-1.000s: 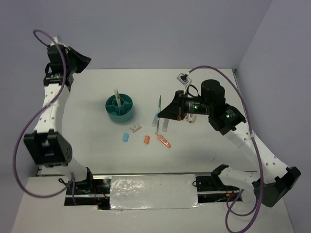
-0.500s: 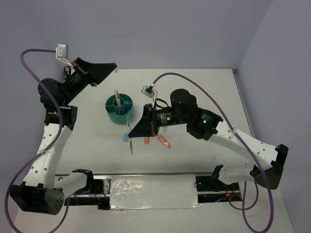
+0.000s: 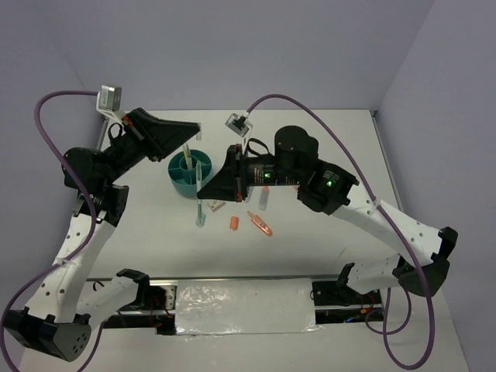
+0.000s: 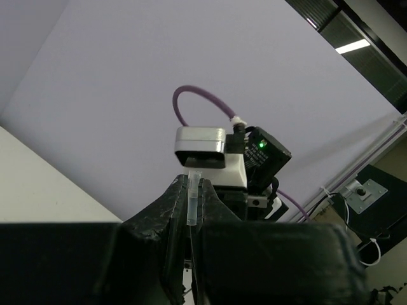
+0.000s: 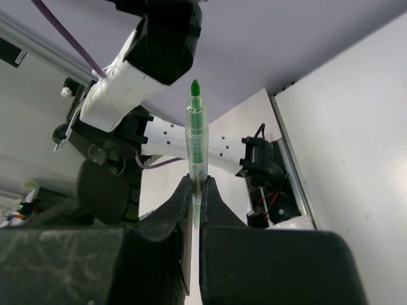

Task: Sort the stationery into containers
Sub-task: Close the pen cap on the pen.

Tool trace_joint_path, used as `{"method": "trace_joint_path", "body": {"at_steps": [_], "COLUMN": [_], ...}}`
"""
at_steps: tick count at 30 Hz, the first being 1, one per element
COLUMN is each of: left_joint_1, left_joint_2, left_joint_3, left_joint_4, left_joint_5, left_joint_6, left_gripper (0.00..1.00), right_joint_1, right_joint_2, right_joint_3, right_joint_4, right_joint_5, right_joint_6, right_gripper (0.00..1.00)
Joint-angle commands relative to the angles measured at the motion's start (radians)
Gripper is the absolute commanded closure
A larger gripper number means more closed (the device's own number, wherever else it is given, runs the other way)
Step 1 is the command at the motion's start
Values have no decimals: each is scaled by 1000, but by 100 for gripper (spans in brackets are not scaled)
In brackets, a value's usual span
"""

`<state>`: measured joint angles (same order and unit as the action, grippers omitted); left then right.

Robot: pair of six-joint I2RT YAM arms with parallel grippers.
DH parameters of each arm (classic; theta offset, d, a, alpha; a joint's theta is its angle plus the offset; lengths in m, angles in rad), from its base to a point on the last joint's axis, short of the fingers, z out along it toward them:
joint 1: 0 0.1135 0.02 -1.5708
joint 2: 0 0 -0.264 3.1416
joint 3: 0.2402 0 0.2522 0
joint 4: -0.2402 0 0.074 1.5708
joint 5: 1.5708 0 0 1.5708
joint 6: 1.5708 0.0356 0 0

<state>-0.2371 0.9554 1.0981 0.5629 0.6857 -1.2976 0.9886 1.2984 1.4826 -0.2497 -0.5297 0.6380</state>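
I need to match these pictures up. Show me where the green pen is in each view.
Top external: green pen left of centre, upright in the right fingers, next to the teal organizer.
Left wrist: not in it; the clear pen between the left fingers is another.
Right wrist: centre, tip up, between the fingers.
Shared landmark: the white camera box on the right wrist, seen from top and left wrist.

Left arm (image 3: 76, 232) and right arm (image 3: 391, 223): white links, black joint housings, each trailed by a looping purple cable (image 3: 46, 108). Left pincer (image 4: 193, 194) and right pincer (image 5: 194, 190) are matte black wedges. 2 green lights (image 3: 266, 175) glow on the right arm; a small grey-white box (image 3: 108, 97) tops each wrist
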Motion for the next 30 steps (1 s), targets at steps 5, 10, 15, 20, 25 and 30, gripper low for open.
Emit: {"method": "trace_joint_path", "body": {"at_steps": [5, 10, 15, 20, 25, 30], "left_joint_1": [-22, -21, -22, -22, -22, -22], "left_joint_2": [-49, -73, -72, -61, -55, -49], "left_joint_3": [20, -4, -1, -15, -23, -26], "left_joint_4": [-156, -172, -187, -149, -116, -126], "left_joint_5": [-34, -55, -68, -72, -71, -75], "left_joint_6": [129, 136, 147, 124, 110, 119], "left_gripper": [100, 100, 100, 100, 100, 100], "right_joint_1": [-18, -31, -47, -74, -111, -114], "right_joint_2": [67, 73, 58, 45, 52, 84], "right_joint_3": [151, 150, 116, 100, 116, 165], "right_joint_4": [-103, -111, -108, -103, -97, -118], "right_joint_5": [-10, -13, -27, -35, -61, -76], "right_joint_6": [-126, -127, -133, -135, -133, -147], "right_gripper": [100, 100, 100, 100, 100, 100]}}
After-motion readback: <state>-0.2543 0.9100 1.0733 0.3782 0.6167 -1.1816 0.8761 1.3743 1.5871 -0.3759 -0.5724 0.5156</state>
